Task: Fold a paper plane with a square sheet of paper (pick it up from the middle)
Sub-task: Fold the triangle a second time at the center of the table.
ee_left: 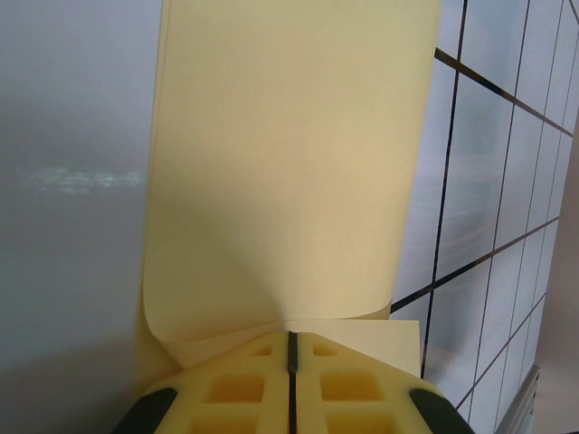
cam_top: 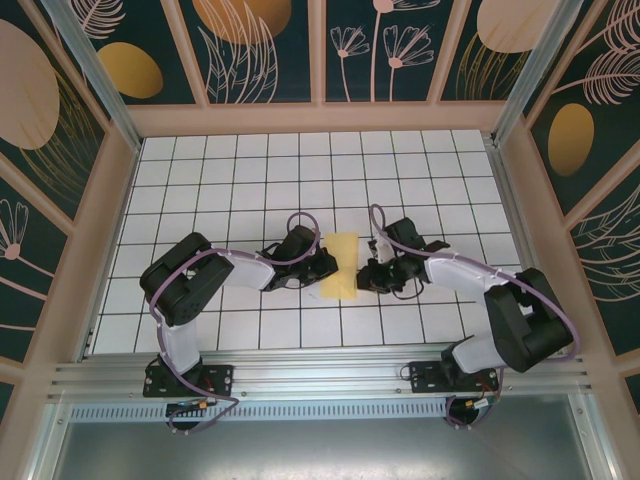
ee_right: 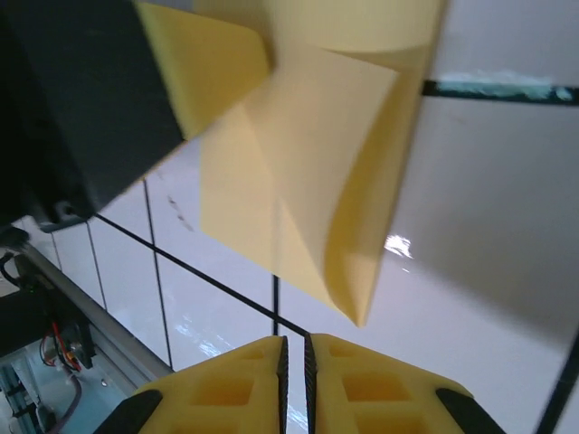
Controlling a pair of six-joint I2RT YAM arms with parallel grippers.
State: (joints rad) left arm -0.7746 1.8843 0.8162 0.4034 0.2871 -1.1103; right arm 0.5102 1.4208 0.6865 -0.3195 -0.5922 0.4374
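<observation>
Left gripper pressed together, pinching near edge of square sheet of paper. Sheet folded to narrow strip, lying between both grippers on white grid table.

Left wrist view: sheet curls up right ahead of fingertips, lower flap flat beneath.

Right gripper just beside sheet's right edge. Right wrist view: pads almost together, thin slit, nothing between; sheet ahead, apart, corner lifted.

No legible txt, labels, brands or nos. can be read; the square sheet of paper is seen blank, w/o print.
</observation>
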